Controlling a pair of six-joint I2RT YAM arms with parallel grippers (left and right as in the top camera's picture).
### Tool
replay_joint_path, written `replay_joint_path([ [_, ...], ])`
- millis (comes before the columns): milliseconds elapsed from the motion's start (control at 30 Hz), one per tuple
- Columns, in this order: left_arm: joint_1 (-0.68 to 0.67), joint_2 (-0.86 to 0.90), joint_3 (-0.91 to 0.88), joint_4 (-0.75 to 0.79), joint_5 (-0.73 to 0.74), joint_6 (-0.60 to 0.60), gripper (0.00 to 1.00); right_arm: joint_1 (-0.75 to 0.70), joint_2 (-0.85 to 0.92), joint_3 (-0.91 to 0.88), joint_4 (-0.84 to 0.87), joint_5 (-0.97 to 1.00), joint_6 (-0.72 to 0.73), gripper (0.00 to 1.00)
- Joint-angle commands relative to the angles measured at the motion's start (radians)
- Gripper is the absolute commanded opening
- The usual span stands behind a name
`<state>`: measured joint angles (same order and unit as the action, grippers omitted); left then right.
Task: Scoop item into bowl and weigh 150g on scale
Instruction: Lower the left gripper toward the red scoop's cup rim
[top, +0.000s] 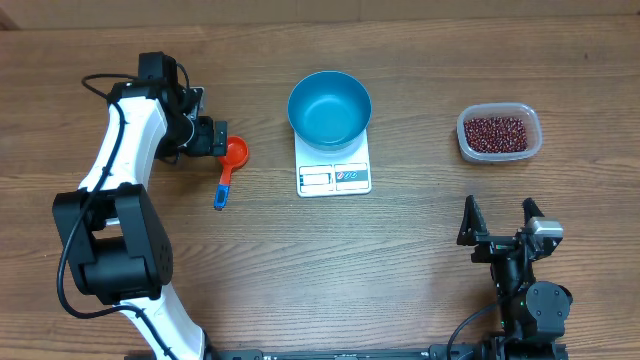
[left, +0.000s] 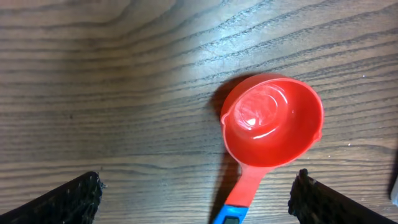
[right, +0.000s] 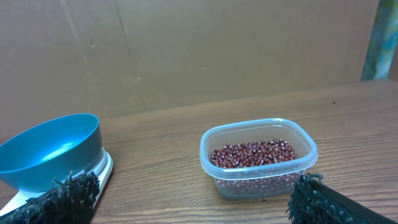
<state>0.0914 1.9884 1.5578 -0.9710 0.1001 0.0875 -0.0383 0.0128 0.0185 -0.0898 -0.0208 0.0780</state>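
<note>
The bright-blue bowl (top: 330, 112) stands on the white scale (top: 334, 178) at the table's middle back. Dark red-brown beans, the item (top: 495, 131), fill a clear tub (top: 536, 142) at the right. An orange-red scoop (top: 232, 160) with a blue handle tip lies left of the scale. My left gripper (top: 218, 138) hangs open just left of the scoop's cup. In the left wrist view the cup (left: 272, 120) lies ahead, and its handle runs down between the wide-apart fingers (left: 68, 202). My right gripper (top: 498, 218) is open near the front right, facing the tub (right: 261, 172) and bowl (right: 50, 152).
Bare wooden tabletop (top: 400, 260) stretches between the scale and my right arm. A brown cardboard wall (right: 186, 50) stands behind the table in the right wrist view. The scale's edge (right: 104, 169) shows beside my right gripper's left finger.
</note>
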Motion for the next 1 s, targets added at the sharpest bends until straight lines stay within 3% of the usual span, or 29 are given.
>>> replay_joint_path([
  [0, -0.008, 0.014, 0.021, 0.007, -0.003, 0.063, 1.0, 0.005, -0.01, -0.011, 0.006, 0.009, 0.004, 1.0],
  [567, -0.058, 0.014, 0.021, 0.07, 0.016, 0.206, 1.0, 0.005, -0.01, -0.011, 0.006, 0.009, 0.004, 1.0],
  [967, -0.056, 0.014, 0.021, 0.08, -0.029, 0.204, 1.0, 0.005, -0.01, -0.011, 0.006, 0.009, 0.004, 1.0],
])
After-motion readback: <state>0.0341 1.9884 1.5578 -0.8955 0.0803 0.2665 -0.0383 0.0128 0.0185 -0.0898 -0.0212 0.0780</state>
